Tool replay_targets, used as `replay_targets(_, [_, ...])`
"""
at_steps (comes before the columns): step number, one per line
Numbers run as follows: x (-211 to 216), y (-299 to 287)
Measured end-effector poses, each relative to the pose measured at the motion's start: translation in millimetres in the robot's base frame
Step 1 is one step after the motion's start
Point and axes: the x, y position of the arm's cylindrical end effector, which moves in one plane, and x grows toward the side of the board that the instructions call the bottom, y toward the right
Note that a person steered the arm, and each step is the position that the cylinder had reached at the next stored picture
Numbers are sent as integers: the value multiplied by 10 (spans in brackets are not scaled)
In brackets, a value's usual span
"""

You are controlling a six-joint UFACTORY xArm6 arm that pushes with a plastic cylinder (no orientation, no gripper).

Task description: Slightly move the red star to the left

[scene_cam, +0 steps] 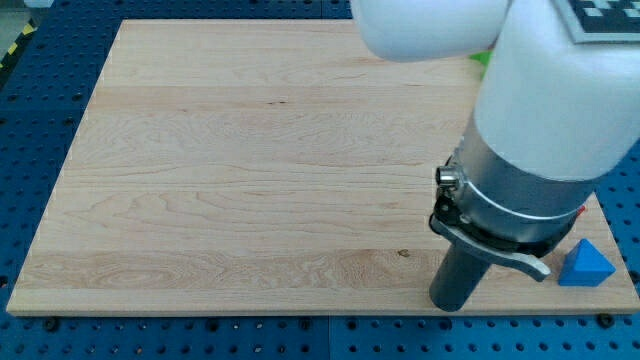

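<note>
So far we cannot judge progress: the red star is hidden, with only a blue block (584,266) right of my tip (449,303), which is a bare rod with nothing to spread or pinch.

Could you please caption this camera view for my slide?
My tip rests near the wooden board's bottom-right edge, left of a blue block; the red star is hidden.

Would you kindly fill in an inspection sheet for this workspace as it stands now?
Surface: wooden board, mostly bare, lying on a blue perforated base.
Job's things: red star not identifiable; only a red sliver shows at the arm's right edge.
Clutter: blue block, shape unclear, near the board's bottom-right corner; a green bit by the view's top, mostly hidden.
Grippers: none; my tip sits left of the blue block, apart from it.
Cables: nothing seen.
Surroundings: yellow-black tape at top left.
</note>
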Motion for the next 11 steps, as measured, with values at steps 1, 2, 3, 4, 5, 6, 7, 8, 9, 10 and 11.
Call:
replay_targets(1, [-2, -4])
replay_targets(2, [0, 266])
replay_targets(3, [-2, 1127])
replay_targets(4, [-17, 1328])
replay_targets(5, [-16, 1362])
replay_targets(6, [-23, 1921])
replay_targets(7, [-21, 2273])
replay_targets(8, [-171, 2196])
replay_targets(9, [-587, 1896])
replay_targets(10, [-853, 1722])
replay_targets(11, [-853, 1701])
